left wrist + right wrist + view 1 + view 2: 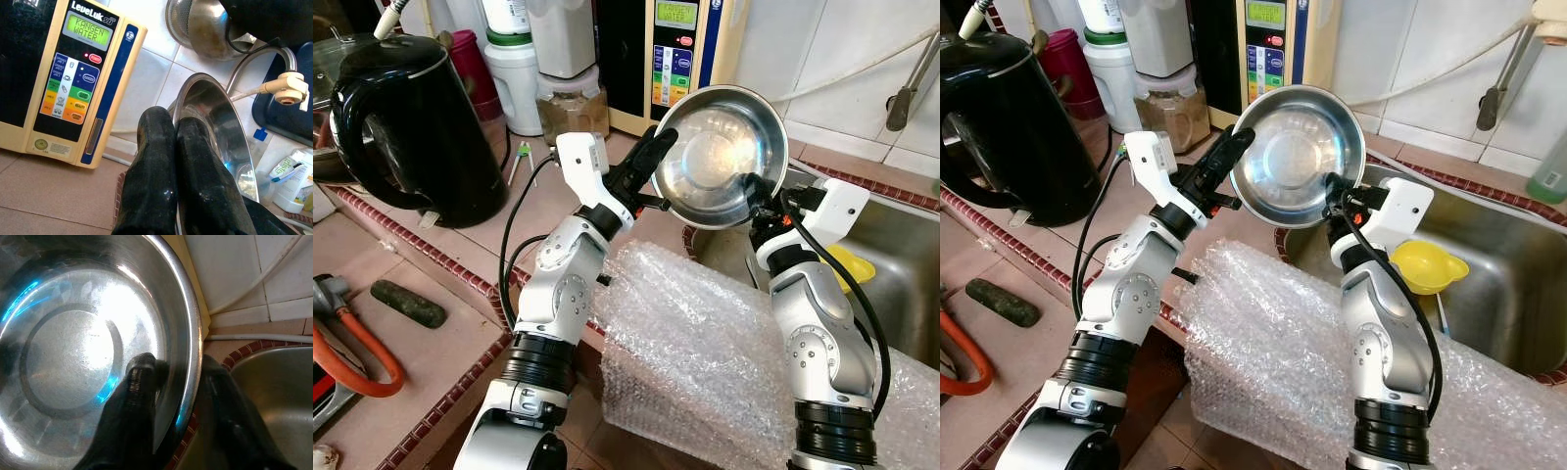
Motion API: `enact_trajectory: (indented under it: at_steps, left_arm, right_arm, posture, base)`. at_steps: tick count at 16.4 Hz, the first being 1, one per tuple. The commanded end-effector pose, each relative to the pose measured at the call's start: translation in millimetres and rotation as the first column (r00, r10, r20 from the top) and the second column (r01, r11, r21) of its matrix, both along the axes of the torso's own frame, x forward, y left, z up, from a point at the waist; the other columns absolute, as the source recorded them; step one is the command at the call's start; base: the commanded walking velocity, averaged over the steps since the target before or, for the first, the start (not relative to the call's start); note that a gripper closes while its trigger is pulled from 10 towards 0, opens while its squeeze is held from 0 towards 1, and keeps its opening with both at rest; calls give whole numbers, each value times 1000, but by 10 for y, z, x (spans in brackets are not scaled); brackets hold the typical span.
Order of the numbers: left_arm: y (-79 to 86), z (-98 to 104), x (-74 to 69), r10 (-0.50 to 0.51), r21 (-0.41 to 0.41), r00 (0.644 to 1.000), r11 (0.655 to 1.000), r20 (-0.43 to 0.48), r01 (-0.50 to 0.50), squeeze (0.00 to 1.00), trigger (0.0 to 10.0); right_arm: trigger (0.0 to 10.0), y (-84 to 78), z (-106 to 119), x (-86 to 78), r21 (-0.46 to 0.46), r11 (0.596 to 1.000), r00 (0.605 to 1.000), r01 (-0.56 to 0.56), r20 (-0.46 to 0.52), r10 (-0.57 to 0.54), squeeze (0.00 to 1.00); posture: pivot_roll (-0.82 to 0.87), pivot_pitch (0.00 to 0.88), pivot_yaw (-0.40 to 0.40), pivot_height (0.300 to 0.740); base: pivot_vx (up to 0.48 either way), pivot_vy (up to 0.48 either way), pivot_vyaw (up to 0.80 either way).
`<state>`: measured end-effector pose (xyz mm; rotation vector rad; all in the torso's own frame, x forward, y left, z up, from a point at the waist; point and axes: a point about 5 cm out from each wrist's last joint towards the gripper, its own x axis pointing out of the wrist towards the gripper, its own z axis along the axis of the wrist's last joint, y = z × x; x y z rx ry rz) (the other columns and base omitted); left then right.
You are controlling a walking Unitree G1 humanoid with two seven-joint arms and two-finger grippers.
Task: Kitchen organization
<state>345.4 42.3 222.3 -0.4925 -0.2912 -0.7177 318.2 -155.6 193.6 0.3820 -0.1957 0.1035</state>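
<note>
Above the tiled bench [558, 196] beside the sink [1518, 284], a steel bowl [720, 155] stands tilted: right end effector [173, 377] clamps its rim, left end effector [651, 157] grips its edge between its fingers.

Two silver arms of rounded metal segments, joined by black ribbed collars near the base and black joints higher up. Small dark screws dotted around circular joint covers on the forearms. White boxy wrist housing on each arm, with the left tool [651, 157] and the right tool [762, 196] each made of two long black fingers. Black cables looping from each wrist housing down alongside the forearm. Matte, slightly speckled and scuffed finger surfaces [156, 166] in the left wrist view; dark, blurred fingers [134, 396] in the right wrist view.
</note>
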Motion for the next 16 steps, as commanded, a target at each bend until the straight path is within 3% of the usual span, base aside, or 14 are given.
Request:
enact_trajectory:
  at_steps: [1,3,10,11,12,13,15,16]
  left_arm:
    - [-85,44,-68,-32,-45,999,998,3,32,0,0]
    - [-79,-1,-91,-62,-21,998,998,-19,62,0,0]
    - [-69,-68,-86,-53,16,998,998,-43,54,0,0]
    - [-68,-81,-82,-45,30,998,998,-47,46,0,2118]
    - [-71,-122,-67,-36,66,998,997,-59,39,1000,10000]
    - [-71,-128,-66,-37,67,997,997,-63,41,1000,10000]
    - [-96,-236,-73,-76,129,990,987,-118,91,1000,10000]
    - [-97,-255,-95,-103,182,990,976,-100,120,1000,10000]
  right_arm:
    - [0,-11,13,28,21,1000,1000,-2,-3,2,0]
    - [0,-184,-54,46,110,992,998,66,-28,-63,0]
    - [0,-247,-39,45,128,989,997,75,-12,-74,0]
    - [0,-264,-42,43,123,989,996,85,-14,-84,0]
    - [0,-300,-34,39,92,989,993,115,-15,-115,0]
    - [0,-304,-30,38,89,989,993,119,-15,-118,0]
    - [0,-371,-31,52,47,982,983,182,-27,-181,0]
    - [0,-432,-48,93,36,972,972,230,-46,-229,0]
  posture:
    - [-130,31,55,740]
    - [-128,32,63,740]
    - [-126,31,66,740]
    - [-126,31,66,740]
    - [-126,37,64,740]
    - [-126,37,64,740]
    - [-126,44,66,740]
    - [-118,55,70,740]
  base:
    - [0,0,0]
    - [0,0,0]
    - [0,0,0]
    - [0,0,0]
    - [0,0,0]
    - [0,0,0]
    - [0,0,0]
    - [0,0,0]
